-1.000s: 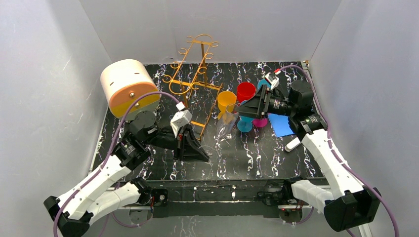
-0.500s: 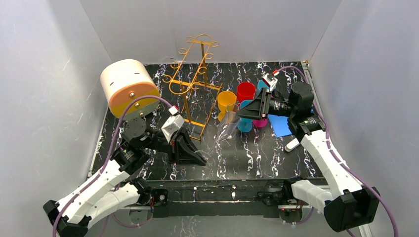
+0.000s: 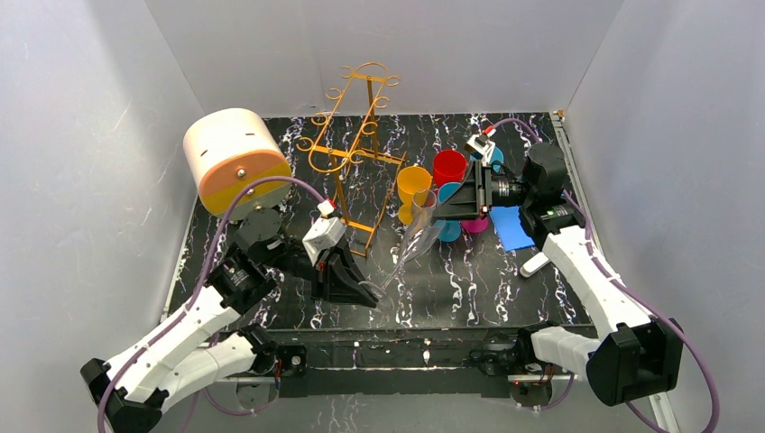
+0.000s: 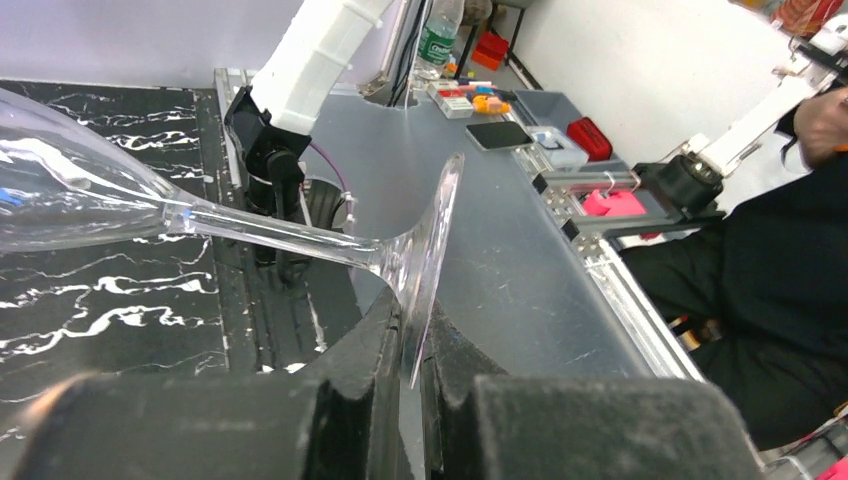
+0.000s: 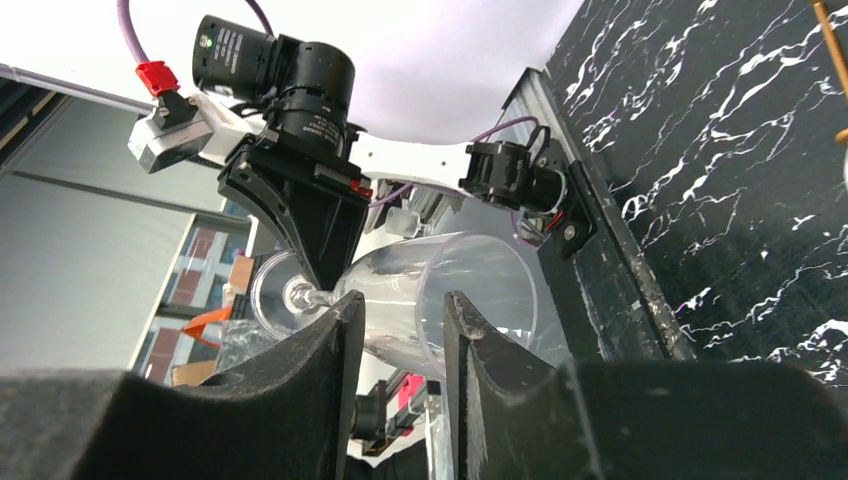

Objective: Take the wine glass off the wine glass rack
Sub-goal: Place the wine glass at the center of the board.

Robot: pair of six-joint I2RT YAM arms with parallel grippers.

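Your left gripper point(image 3: 364, 293) is clamped on the wine glass point(image 3: 408, 244) foot; glass tilted, clear of the rack point(image 3: 347, 153), just right of it. Your right gripper point(image 3: 433, 209) jaws stand apart astride the bowl rim.

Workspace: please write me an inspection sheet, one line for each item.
Surface: black marbled table, nothing spilled seen.
Job's things: glass off the rack, tilted in the air between both hands.
Clutter: round box; yellow, red, blue and pink cups; blue sheet; white object.
Hands: left hand shut on the glass foot; right hand at the bowl rim, grip unclear.
Cables: purple cables on both arms, apart from the glass.
Surroundings: white walls; a person in black outside.
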